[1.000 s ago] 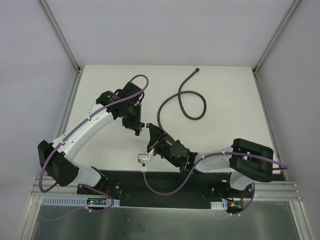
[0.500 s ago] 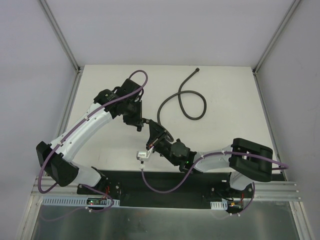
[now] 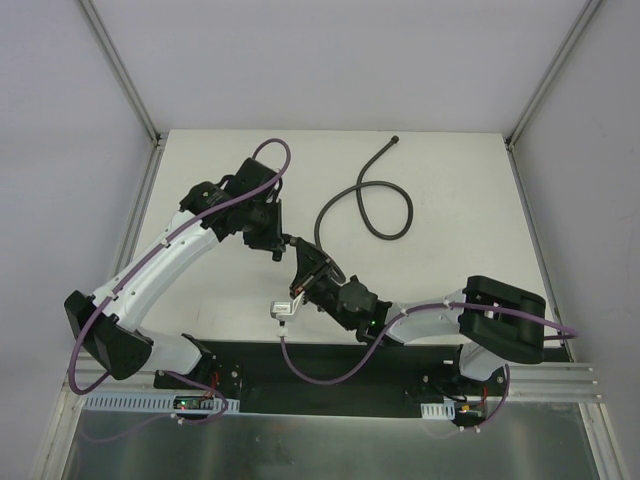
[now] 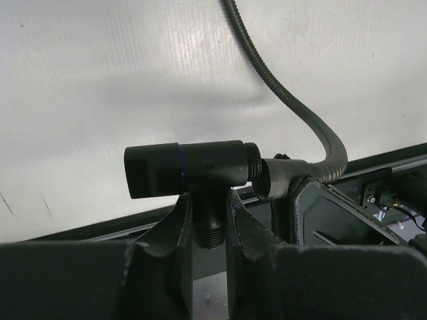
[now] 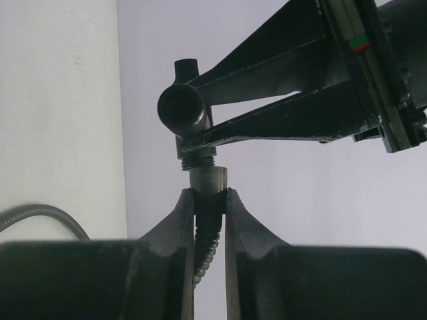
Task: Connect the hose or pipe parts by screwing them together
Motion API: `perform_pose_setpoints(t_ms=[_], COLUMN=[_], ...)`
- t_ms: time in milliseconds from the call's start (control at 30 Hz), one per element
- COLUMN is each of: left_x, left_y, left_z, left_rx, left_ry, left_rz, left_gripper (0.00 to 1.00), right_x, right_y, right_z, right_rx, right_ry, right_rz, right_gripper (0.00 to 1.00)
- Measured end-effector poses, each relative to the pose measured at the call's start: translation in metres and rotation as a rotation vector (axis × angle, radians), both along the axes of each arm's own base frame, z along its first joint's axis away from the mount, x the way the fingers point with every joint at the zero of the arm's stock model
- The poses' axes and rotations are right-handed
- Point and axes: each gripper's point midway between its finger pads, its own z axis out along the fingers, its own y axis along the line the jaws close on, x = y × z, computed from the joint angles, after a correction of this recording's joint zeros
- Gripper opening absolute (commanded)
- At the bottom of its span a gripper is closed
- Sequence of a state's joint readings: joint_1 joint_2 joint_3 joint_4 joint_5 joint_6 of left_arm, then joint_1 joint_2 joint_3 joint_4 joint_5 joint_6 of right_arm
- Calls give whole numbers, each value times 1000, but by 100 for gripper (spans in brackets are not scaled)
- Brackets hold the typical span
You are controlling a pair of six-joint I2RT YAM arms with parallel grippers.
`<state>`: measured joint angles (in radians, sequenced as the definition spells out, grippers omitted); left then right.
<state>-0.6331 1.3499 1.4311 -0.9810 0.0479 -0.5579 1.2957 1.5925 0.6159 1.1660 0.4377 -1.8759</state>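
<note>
The small black T-shaped fitting [image 4: 193, 167] is held by its threaded stem [image 4: 211, 230] in my left gripper [image 4: 209, 200], which is shut on it. My right gripper [image 5: 209, 197] is shut on the dark-grey hose just behind its knurled end nut [image 5: 208, 180]. The nut sits right at the fitting's threaded end [image 5: 198, 160], slightly tilted, with threads still showing. In the top view both grippers [image 3: 278, 243] [image 3: 303, 262] meet above the table's near middle. The rest of the hose [image 3: 385, 225] lies looped on the table, its free end [image 3: 395, 141] at the back.
The white table [image 3: 460, 200] is boxed in by grey walls with metal posts at the back corners [image 3: 155, 138] [image 3: 512, 140]. A black base plate [image 3: 330, 365] runs along the near edge under both arm bases.
Both grippers have shifted a little away from the bases and closer together, bringing the hose nut up to the fitting's threaded end. The left arm's elbow has swung left.
</note>
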Motion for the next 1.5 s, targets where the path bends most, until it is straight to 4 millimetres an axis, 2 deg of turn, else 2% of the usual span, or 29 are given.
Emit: perform_pose_setpoints(t_ms=[300,633,1133,1500], left_x=[-1,-5,-12,-12], left_y=[2,4,7,8], left_z=[-1,1,-8,-7], left_rx=[5,-3,8,14], left_ry=[-1,-17,-14,-24], left_rz=[-3,-23,-68,-86], left_gripper=[0,0,0,0], right_x=[3,4,3,1], right_y=[2,2,6,7], right_z=[5,1,-9,-7], right_rx=[6,-2,-30,-22], right_ry=[-1,9,37,54], right_rz=[-6,-3,23,44], right_gripper=[0,0,0,0])
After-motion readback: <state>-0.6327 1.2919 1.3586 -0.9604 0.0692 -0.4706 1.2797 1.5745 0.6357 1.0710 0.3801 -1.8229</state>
